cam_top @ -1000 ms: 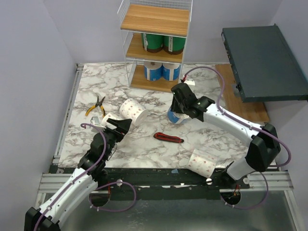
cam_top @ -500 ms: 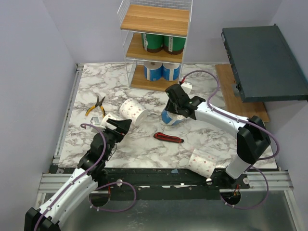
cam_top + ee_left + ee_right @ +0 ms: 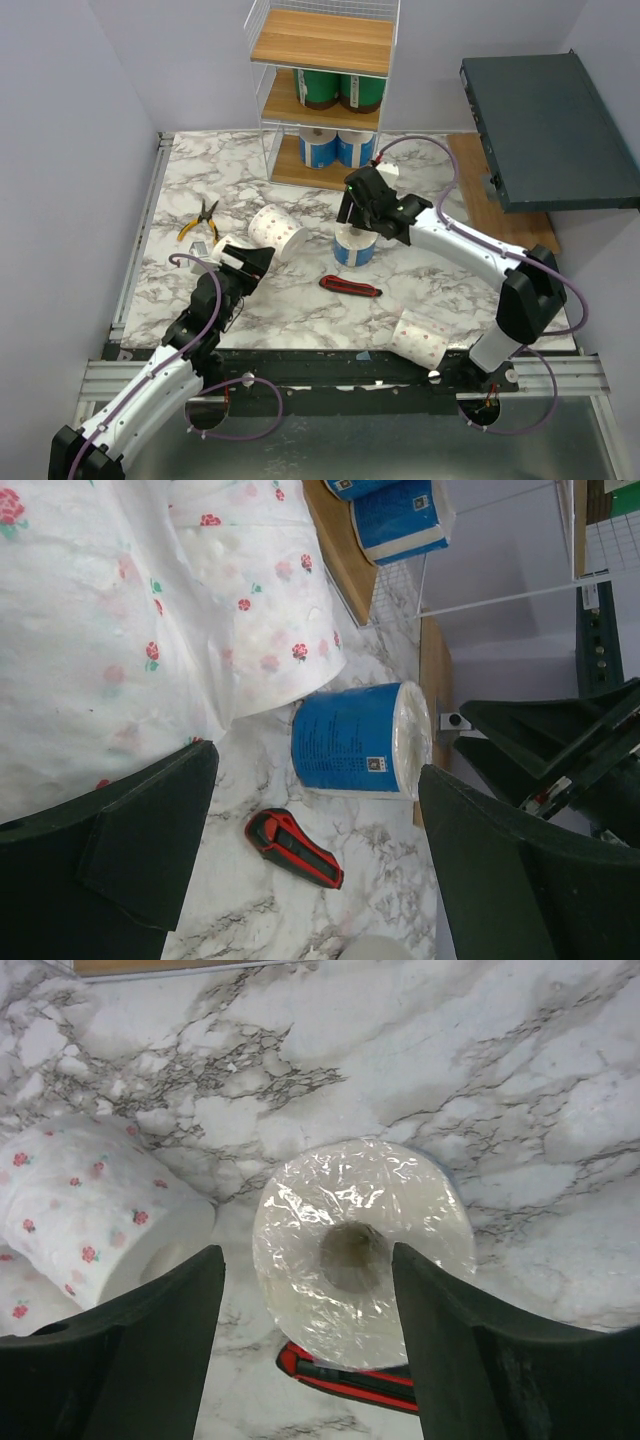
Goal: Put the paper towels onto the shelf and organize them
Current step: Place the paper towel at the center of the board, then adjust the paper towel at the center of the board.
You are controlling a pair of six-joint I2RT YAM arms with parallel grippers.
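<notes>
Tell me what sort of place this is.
Probably a robot test bench: a left arm and right arm bolted to a metal rail, a marble-patterned table boxed by plain walls, and a wire shelf holding paper towels.

**A robot test cell in a lab**

Two white-and-black robot arms, the left arm (image 3: 150, 390) and the right arm (image 3: 470, 250), are bolted to bare aluminium rails (image 3: 115, 378) at the worktop (image 3: 290, 305) edge farthest from the shelf (image 3: 322, 95); purple cables (image 3: 420, 139) loop loose off both arms; plain pale walls (image 3: 60, 150) box the marble-patterned worktop in behind and on either side of the shelf; the shelf is a small white wire rack with wooden tiers, stood on the worktop as a prop; in front of it lie unrelated goods: paper towels (image 3: 277, 228), pliers (image 3: 200, 220), a utility knife (image 3: 350, 287); right of it sits a dark grey-green slab (image 3: 545, 120).
</notes>
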